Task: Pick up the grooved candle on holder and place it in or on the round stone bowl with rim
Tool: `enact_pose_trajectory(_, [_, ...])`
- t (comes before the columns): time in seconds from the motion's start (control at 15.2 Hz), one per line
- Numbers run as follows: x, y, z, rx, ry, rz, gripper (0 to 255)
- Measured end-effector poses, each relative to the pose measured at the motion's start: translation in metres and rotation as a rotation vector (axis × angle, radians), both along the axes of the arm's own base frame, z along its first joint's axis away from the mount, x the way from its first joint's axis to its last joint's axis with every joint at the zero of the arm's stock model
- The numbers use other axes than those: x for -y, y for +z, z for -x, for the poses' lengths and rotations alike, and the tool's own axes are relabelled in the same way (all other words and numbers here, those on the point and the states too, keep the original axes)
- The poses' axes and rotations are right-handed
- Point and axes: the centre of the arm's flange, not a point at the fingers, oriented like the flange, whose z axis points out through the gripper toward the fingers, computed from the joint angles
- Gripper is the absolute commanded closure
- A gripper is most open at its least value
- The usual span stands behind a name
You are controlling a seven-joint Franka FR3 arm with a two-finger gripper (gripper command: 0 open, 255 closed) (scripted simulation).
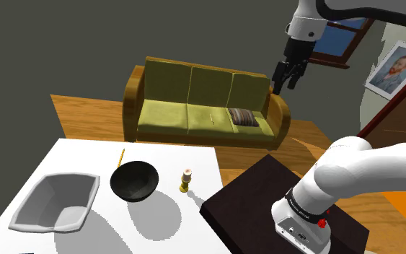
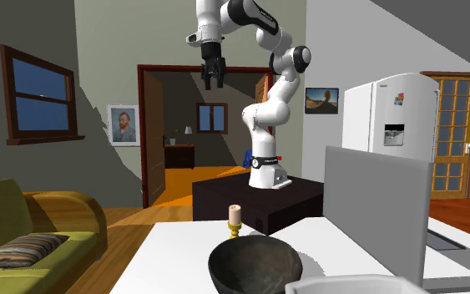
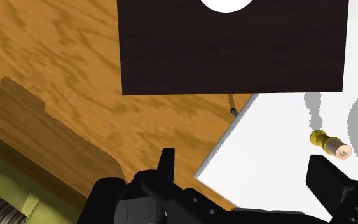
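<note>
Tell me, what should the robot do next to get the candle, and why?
Probably lower the open fingers toward the candle: they hang high up, away from it, and the candle stands free on the table beside the bowl.

Bright light; soft grey shadows on the table [image 1: 86, 155].

A grey basin [image 1: 42, 195] and a yellow pencil [image 1: 121, 158] lie on the white worktop [image 1: 86, 155]; beyond it a green sofa [image 1: 194, 108] with a striped cushion [image 1: 242, 117] stands on wooden floor [image 1: 86, 115]
</note>
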Motion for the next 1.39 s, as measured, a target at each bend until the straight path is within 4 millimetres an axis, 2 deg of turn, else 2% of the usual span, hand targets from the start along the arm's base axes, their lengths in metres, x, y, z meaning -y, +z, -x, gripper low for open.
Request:
enact_pose_trajectory(0.13, [-0.003,-0.005,0.001,0.001,-0.003,0.000,0])
enact_pose_trajectory(0.26, [-0.018,-0.022,-0.001,0.006,-0.015,-0.001,0])
enact_pose_trajectory(1.25, [-0.124,-0.176,-0.021,0.052,-0.126,-0.005,0])
enact_pose_trajectory(1.39, [-0.145,-0.198,-0.025,0.059,-0.140,-0.005,0])
